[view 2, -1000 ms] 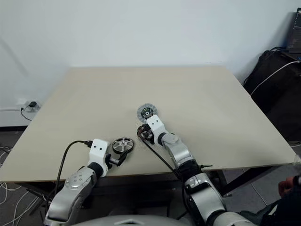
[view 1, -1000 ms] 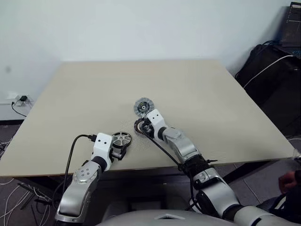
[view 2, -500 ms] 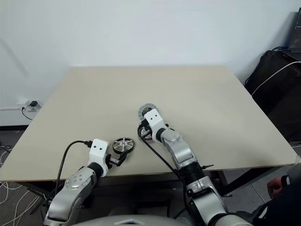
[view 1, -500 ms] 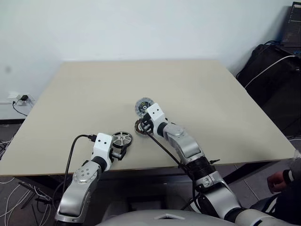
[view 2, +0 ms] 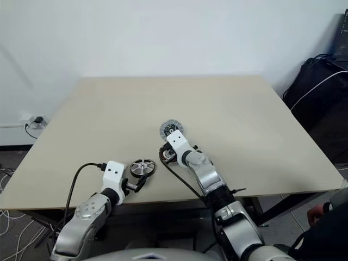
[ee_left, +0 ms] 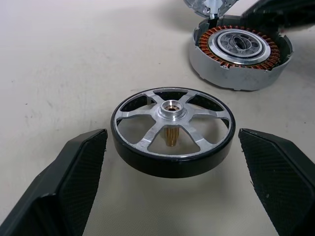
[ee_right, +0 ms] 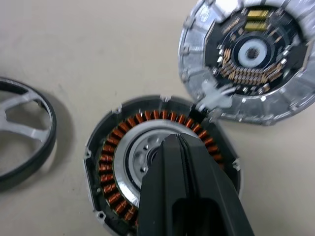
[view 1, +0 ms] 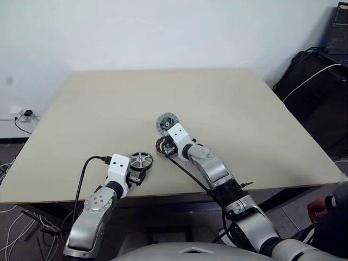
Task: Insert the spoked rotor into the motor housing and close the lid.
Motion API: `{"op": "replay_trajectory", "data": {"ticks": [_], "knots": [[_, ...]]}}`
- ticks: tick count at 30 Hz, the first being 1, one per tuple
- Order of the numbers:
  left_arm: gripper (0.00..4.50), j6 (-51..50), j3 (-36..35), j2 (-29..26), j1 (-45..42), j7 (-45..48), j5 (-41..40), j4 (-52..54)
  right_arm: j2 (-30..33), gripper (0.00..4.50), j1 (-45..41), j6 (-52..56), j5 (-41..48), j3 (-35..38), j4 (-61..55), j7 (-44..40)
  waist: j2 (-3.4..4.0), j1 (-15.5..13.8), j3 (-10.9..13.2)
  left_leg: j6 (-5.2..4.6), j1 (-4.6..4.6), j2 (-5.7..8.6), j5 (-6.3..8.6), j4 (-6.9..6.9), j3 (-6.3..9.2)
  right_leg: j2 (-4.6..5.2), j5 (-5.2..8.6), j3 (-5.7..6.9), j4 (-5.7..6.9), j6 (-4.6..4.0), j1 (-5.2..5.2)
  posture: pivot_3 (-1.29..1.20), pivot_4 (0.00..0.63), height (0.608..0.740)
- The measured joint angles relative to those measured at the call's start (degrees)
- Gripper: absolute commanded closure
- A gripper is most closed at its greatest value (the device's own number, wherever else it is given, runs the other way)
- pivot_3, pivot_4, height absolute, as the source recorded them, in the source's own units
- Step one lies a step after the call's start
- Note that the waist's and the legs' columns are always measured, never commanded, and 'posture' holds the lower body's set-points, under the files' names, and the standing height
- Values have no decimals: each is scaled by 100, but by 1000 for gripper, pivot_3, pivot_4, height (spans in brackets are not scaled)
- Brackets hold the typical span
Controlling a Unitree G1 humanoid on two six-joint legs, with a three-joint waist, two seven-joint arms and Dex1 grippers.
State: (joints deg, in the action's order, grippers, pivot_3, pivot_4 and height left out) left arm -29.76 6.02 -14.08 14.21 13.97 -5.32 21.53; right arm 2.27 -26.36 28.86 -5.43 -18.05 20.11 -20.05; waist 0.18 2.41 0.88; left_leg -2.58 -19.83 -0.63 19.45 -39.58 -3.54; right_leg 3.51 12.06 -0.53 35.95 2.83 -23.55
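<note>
The spoked rotor (ee_left: 172, 130), a silver wheel with a dark rim, lies flat on the table near the front edge. My left gripper (ee_left: 171, 137) is open, with one black finger on each side of the rotor, both clear of it. The motor housing (ee_right: 110, 162), with its copper windings facing up, sits just right of the rotor (view 1: 141, 161). My right gripper (ee_right: 173, 143) is shut, its tip over the housing's pale centre and hiding part of it. The lid (ee_right: 251, 59) lies beyond the housing, dark circuit board face up inside a silvery rim, touching its rim.
The tan table (view 1: 228, 109) stretches wide behind and to both sides of the parts. A black cable (view 1: 84, 174) loops from my left wrist over the front edge. Black bags (view 1: 315, 87) stand off the table's right side, and a person's hand (view 1: 321, 207) shows at the lower right.
My right gripper's fingers have closed together over the motor housing. The left gripper and the rotor have stayed still. The person's hand at the lower right has shifted.
</note>
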Motion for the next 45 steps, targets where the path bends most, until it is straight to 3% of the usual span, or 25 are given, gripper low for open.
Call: {"op": "replay_trajectory", "data": {"ticks": [38,45], "knots": [[0,0,-50,40,76,-22,-2,0,-298,4480,-481,-617,-22,61,1256,38,1,27,0,1,1,-4,0,0,1,1,0,0,1,0,1,0,0,740],[0,1,-61,43,90,-24,-3,1,-262,4480,-221,-734,151,224,963,-88,1,26,0,1,-1,-14,0,1,2,1,-1,0,0,1,-1,0,0,740]]}}
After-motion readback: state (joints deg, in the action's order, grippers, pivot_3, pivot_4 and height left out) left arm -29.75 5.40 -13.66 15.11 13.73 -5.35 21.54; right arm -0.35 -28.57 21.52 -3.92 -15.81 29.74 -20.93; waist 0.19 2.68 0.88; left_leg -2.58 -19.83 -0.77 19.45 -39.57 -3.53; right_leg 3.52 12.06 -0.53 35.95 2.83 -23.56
